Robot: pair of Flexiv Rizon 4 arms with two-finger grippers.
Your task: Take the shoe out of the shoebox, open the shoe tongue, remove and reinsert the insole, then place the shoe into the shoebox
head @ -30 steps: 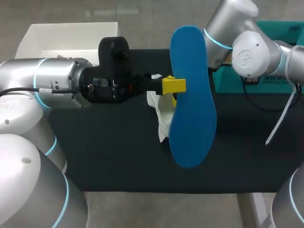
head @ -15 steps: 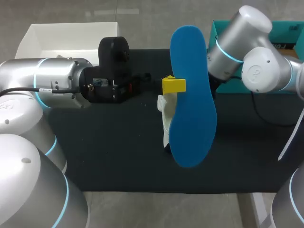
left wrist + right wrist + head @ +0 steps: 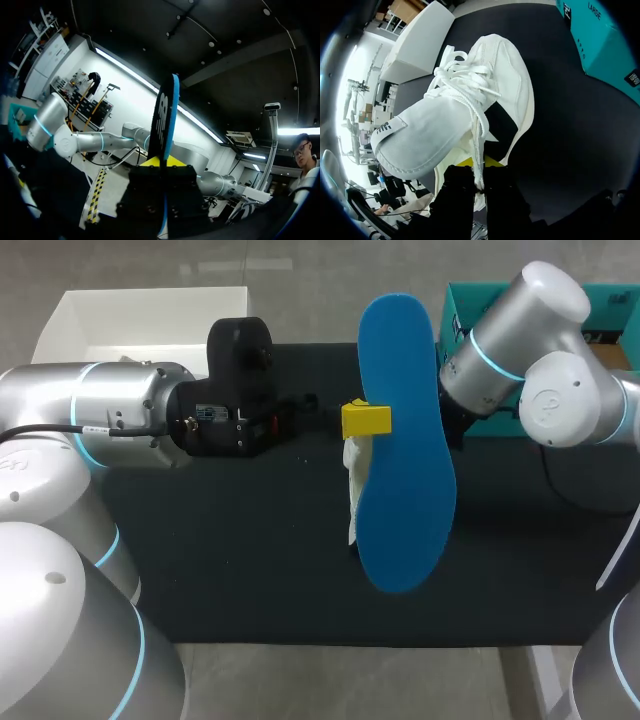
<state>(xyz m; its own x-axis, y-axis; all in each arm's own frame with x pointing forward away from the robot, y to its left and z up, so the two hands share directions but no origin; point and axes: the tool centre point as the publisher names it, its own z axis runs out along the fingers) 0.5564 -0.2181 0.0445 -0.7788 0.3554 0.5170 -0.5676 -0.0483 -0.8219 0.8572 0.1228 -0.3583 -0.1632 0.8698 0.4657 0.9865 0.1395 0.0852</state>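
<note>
Overhead, the left arm reaches level across the table [image 3: 250, 570], and the left gripper [image 3: 370, 421] pinches the blue insole [image 3: 402, 450] upright. Behind it, the right gripper [image 3: 472, 169] clamps the white shoe [image 3: 470, 100] by its collar, near the teal shoebox [image 3: 602, 42].

- Insole [image 3: 400, 440]: blue and flat, lifted clear of the dark table [image 3: 250, 570], with its broad face turned up toward the head view.
- Shoe [image 3: 470, 95]: white and laced, tongue pulled out, mostly hidden under the insole.
</note>
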